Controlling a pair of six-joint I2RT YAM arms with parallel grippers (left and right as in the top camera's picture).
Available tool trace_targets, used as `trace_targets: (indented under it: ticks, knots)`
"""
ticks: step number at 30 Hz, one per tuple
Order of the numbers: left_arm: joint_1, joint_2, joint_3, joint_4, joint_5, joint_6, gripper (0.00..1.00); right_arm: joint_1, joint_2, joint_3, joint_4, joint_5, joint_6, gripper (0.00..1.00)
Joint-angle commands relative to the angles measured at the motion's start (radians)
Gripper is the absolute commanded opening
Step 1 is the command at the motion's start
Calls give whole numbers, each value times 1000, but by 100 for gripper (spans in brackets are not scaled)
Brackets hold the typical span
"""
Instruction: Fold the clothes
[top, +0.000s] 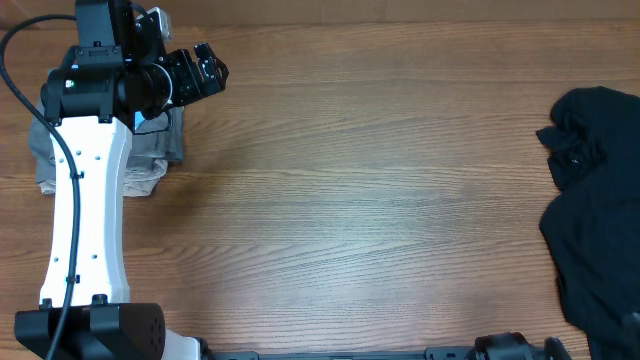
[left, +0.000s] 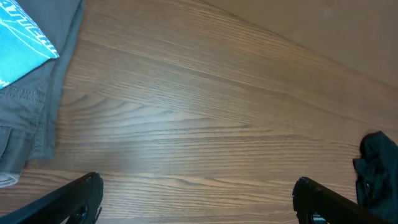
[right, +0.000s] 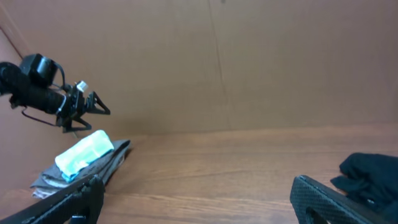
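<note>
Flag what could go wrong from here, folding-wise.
1. The black garment lies crumpled at far right and runs out of the overhead view; a grab there may catch several layers at once.
2. The left fingers hang open by the folded stack; a low sweep could snag the blue T-shirt on top and undo it.

Left side: T-shirt (left: 22, 43) lies on trousers (left: 31, 118), at the surface's (top: 380, 200) far corner.
Right side: garment (top: 600, 200) at the edge, well apart.
</note>
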Motion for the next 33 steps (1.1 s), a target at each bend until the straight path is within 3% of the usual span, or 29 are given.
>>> trace_targets:
  ticks: [1, 9, 25, 33]
  knots:
    - [-2, -2, -1, 0, -6, -6, 100, 3, -56, -119, 51, 6, 1, 100]
    - [-2, -2, -1, 0, -6, -6, 100, 3, -278, -540, 387, -19, 1, 100]
    - [-2, -2, -1, 0, -6, -6, 100, 3, -274, -1041, 1139, -115, 1, 100]
    - [-2, -2, -1, 0, -6, -6, 100, 3, -275, -1223, 1433, -115, 1, 100]
